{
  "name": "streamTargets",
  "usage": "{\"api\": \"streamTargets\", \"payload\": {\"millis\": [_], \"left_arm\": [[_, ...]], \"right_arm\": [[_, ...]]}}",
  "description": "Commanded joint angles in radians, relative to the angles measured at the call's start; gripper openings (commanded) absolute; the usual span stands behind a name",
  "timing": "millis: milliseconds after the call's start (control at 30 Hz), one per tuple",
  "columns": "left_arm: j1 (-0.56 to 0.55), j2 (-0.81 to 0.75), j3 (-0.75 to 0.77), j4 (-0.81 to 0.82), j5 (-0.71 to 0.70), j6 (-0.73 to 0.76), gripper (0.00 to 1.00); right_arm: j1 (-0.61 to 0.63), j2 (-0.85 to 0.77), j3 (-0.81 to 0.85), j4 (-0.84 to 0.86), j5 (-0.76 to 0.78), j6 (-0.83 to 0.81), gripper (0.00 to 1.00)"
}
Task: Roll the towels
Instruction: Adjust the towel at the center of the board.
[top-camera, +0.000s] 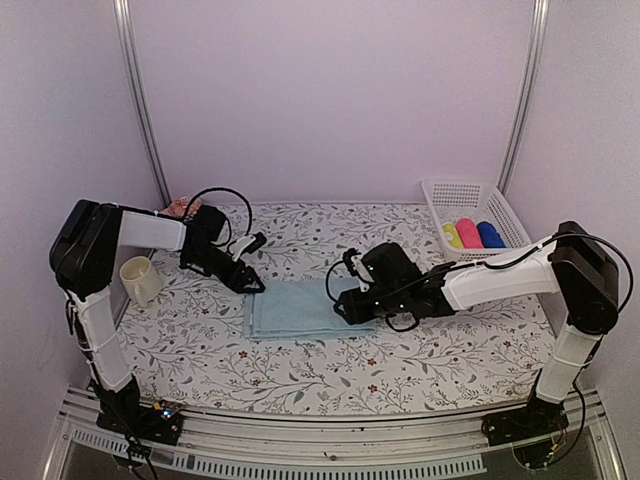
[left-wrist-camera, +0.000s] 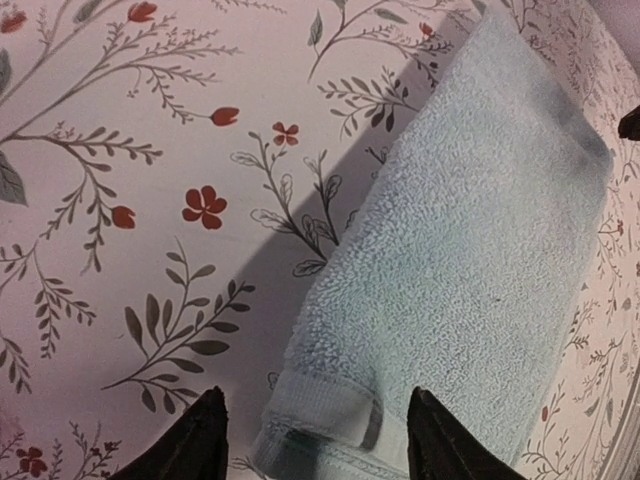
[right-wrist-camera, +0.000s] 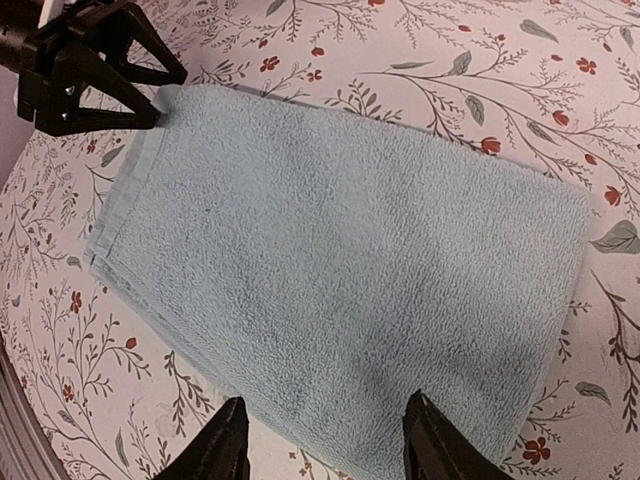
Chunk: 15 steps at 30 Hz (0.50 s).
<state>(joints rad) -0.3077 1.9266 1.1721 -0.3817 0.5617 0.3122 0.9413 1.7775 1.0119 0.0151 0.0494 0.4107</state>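
A pale aqua towel (top-camera: 295, 308) lies folded flat on the flowered tablecloth in the middle of the table. My left gripper (top-camera: 255, 285) is at its far left corner. In the left wrist view its fingers stand apart on either side of the hemmed towel (left-wrist-camera: 470, 240) corner, and the gripper (left-wrist-camera: 318, 400) is open. My right gripper (top-camera: 345, 305) is at the towel's right edge. It is open (right-wrist-camera: 325, 405), with the edge of the towel (right-wrist-camera: 340, 240) lying between its tips. A deep blue towel (top-camera: 490, 235) lies rolled in the basket.
A white slotted basket (top-camera: 470, 195) at the back right also holds a yellow roll (top-camera: 452, 236) and a pink roll (top-camera: 469, 233). A cream mug (top-camera: 140, 280) stands at the left by the left arm. A pink hat (top-camera: 180, 207) peeks out behind that arm.
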Motion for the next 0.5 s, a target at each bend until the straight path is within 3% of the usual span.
{"api": "streamTargets", "payload": {"millis": [0, 233, 467], "left_arm": [[-0.009, 0.028, 0.037, -0.021, 0.039, -0.011, 0.58], [-0.008, 0.030, 0.047, -0.030, 0.033, -0.018, 0.26], [-0.005, 0.030, 0.047, -0.071, -0.006, -0.016, 0.10]], "right_arm": [[-0.001, 0.003, -0.017, 0.007, 0.018, 0.001, 0.53], [-0.001, 0.011, -0.021, 0.006, 0.022, 0.001, 0.52], [-0.002, 0.011, -0.016, -0.009, 0.050, -0.007, 0.53]]}}
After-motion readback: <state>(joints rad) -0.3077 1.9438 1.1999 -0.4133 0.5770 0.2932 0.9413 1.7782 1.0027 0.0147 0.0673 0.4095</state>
